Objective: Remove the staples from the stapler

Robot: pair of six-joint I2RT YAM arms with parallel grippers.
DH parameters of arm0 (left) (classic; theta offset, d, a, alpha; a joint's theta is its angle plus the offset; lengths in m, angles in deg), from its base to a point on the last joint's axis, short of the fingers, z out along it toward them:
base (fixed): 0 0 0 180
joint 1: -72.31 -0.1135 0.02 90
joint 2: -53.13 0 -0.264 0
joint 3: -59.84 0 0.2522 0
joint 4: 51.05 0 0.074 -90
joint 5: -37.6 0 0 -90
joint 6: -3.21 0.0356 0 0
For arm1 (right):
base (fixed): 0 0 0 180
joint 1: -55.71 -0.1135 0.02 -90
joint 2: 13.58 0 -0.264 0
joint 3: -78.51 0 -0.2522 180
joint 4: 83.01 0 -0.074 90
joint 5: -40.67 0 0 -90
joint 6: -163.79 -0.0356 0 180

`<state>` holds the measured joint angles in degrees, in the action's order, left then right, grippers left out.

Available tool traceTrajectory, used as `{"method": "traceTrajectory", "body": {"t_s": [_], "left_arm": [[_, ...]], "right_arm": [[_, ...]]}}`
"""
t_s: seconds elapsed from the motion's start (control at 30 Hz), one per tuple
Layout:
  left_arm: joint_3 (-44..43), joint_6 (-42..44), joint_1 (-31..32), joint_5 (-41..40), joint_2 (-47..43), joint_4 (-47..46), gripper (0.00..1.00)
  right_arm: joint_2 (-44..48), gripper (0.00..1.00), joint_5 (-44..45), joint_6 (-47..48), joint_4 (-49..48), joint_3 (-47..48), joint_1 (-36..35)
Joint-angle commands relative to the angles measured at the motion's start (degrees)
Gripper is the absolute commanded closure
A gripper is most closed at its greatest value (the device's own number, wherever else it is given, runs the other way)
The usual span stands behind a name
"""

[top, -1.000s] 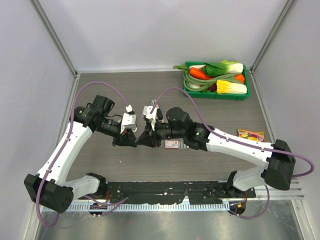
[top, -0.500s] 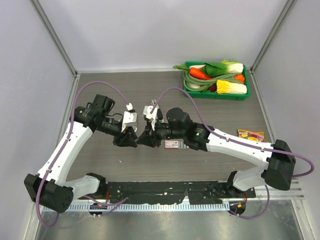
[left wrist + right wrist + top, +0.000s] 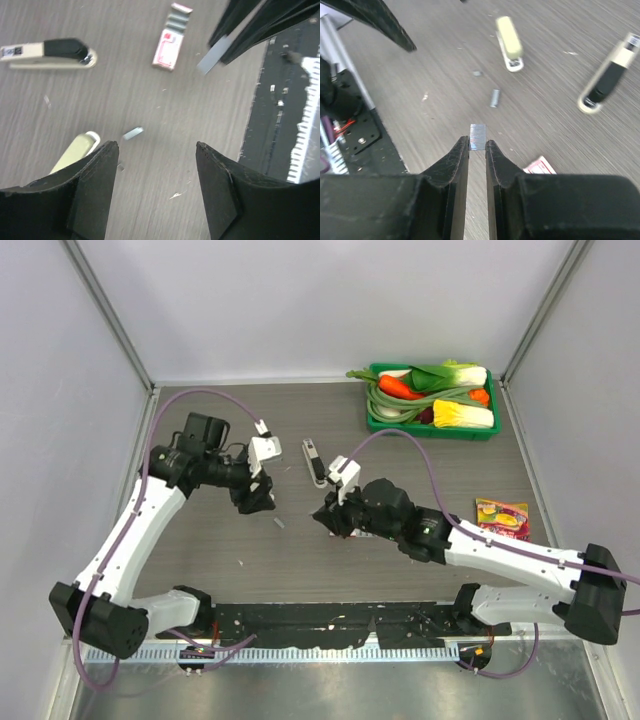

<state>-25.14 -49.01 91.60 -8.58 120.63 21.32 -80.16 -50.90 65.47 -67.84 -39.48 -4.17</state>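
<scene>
Between the tips of my right pincer sits a thin silver-grey strip of staples, pinched edge-on over the grey-brown wood-grain worktop. Across from it, my left pincer stands spread wide, with nothing between its fingers. Just beside one of those fingers lies the small stapler with the pale olive-grey top and whitish end, flat on the worktop; I cannot make it out in the overhead view. A short loose grey staple piece lies on the worktop near the stapler, touching neither pincer. Farther back rests a cream-and-black stapler-shaped tool, well apart from the olive stapler. A flat pink-and-white rectangular box lies close to my right pincer, with a small grey ridged block at one end of it.
</scene>
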Motion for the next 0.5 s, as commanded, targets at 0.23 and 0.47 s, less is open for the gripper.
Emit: {"method": "traceTrajectory", "body": {"t_s": [0.23,0.47], "left_arm": [[-18.43,-11.41,7.34,-17.62,21.07,-3.32,0.39],[-16.41,-14.75,10.86,-20.25,28.2,-5.25,0.44]], "right_arm": [[1.99,0.99,35.11,-15.23,9.12,-4.74,0.02],[0.15,0.99,42.06,-23.14,11.24,-7.02,0.02]]}}
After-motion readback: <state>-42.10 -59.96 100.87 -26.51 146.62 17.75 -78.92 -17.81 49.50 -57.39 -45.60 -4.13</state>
